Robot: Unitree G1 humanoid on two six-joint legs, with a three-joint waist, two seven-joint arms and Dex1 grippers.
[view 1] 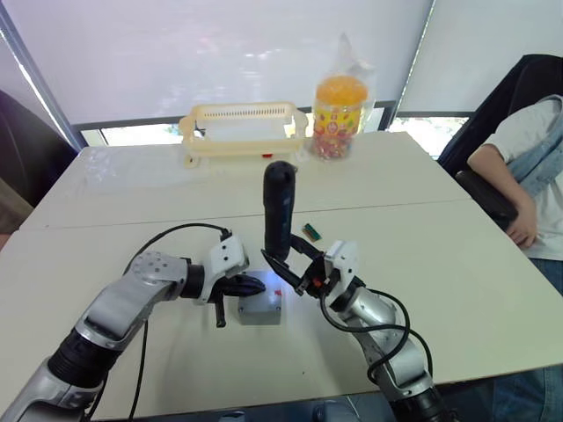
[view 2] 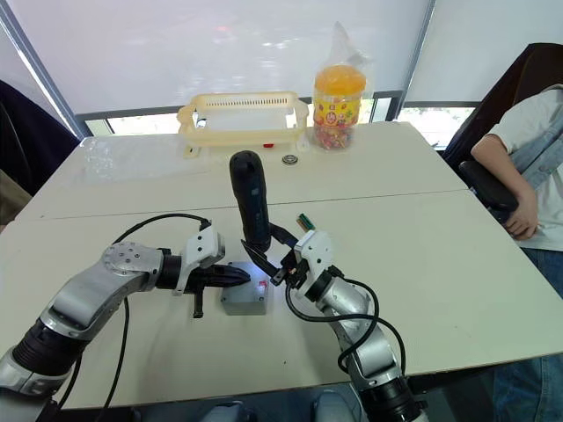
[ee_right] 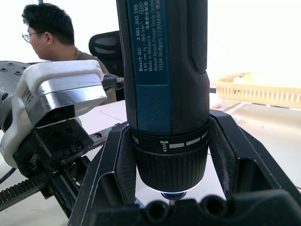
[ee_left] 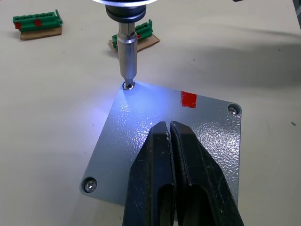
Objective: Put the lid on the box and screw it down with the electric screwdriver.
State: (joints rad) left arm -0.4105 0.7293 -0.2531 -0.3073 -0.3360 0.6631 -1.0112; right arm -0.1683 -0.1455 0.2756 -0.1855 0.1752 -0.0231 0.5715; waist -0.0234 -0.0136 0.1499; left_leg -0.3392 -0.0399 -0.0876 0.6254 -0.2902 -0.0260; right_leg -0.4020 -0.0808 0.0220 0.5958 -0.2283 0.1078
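The right gripper (view 2: pixel 280 257) clamps the upright black-and-blue electric screwdriver (view 2: pixel 251 200), bit in a corner screw of the flat grey plastic lid (ee_left: pixel 141 141). The left gripper (ee_left: pixel 170 129), fingers closed and empty, presses the lid.

Office or meeting-room setup: pale tables (view 1: pixel 457 255) pushed together below blind-covered windows (view 1: pixel 220 53), black office chair (view 1: pixel 528 88) alongside, person (view 1: pixel 528 167) seated at the table edge.

Left hand (ee_left: pixel 171 155) reaches in with fingers pressed together; right hand (view 1: pixel 295 268) stands clamped, forearm angled up.
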